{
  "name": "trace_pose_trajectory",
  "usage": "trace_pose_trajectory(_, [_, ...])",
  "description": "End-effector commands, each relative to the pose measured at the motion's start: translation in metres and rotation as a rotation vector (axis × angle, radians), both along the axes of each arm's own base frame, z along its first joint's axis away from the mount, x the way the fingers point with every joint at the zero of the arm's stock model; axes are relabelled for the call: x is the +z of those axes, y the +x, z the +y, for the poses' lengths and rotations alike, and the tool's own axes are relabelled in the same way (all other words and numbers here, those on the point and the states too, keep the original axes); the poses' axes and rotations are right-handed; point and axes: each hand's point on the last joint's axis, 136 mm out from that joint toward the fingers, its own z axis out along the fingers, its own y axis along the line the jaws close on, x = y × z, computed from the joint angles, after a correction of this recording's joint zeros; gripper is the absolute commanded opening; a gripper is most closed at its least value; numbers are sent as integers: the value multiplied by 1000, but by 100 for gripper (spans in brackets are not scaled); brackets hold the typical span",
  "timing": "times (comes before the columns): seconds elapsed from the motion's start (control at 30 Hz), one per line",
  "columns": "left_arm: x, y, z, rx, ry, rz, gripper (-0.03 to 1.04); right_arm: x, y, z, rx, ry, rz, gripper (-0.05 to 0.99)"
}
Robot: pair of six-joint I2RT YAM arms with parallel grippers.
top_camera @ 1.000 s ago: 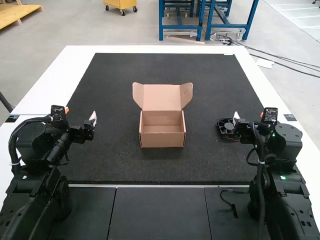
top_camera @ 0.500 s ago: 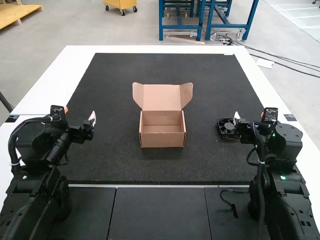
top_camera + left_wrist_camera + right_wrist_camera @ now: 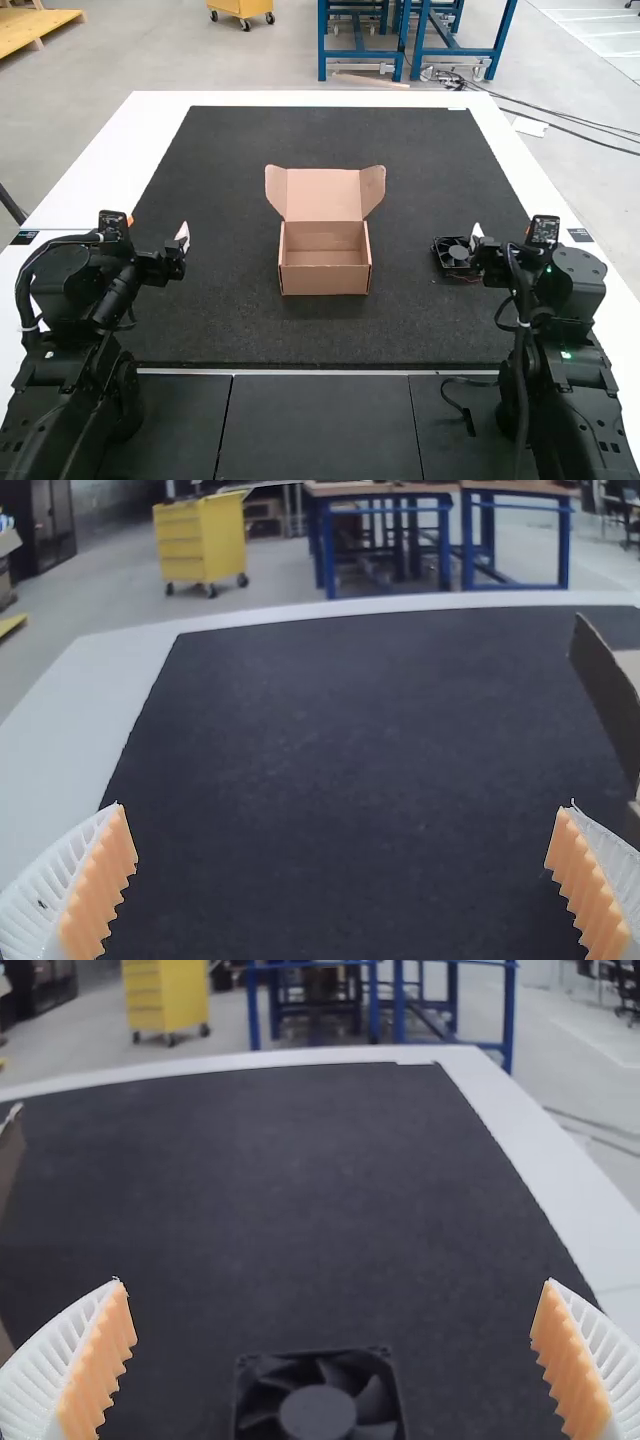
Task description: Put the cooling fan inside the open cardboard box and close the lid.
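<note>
Now both arms sit low at the near corners, nothing gripped.

I see the cardboard box [image 3: 324, 255] at the middle of the black mat [image 3: 250, 160], empty, its lid standing up at the far side. I find the cooling fan [image 3: 452, 254] flat on the mat to the box's right, well apart from it, just ahead of my right gripper [image 3: 332, 1350], whose ribbed fingers [image 3: 90, 1360] are spread wide and not touching it. My left gripper [image 3: 340, 880] is likewise spread over bare mat, left of the box.
</note>
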Motion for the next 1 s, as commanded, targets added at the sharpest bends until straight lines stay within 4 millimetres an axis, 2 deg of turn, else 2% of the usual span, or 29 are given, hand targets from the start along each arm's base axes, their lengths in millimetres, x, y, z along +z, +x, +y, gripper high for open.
trace_pose_trajectory(0.0, [2, 0, 1, 2, -8, -15, 97, -74, 0, -5, -28, 22, 148, 91])
trace_pose_trajectory(0.4, [2, 0, 0, -3, -7, -15, 97, -75, 0, -3, -19, 48, 155, 91])
trace_pose_trajectory(0.53, [7, 0, 2, 5, -27, -32, 97, -67, 1, 4, 21, 57, 122, 91])
trace_pose_trajectory(0.57, [11, 0, 2, 6, -35, -48, 97, -60, 2, 6, 34, 55, 95, 91])
trace_pose_trajectory(0.63, [34, -2, 2, 3, -68, -137, 97, -52, 4, 8, 47, 50, 59, 91])
trace_pose_trajectory(0.73, [51, -5, 2, -1, -67, -186, 97, -38, 5, 9, 51, 45, 6, 91])
trace_pose_trajectory(0.97, [108, -20, 5, 21, -61, -312, 97, 26, 2, 11, 67, 39, -167, 91])
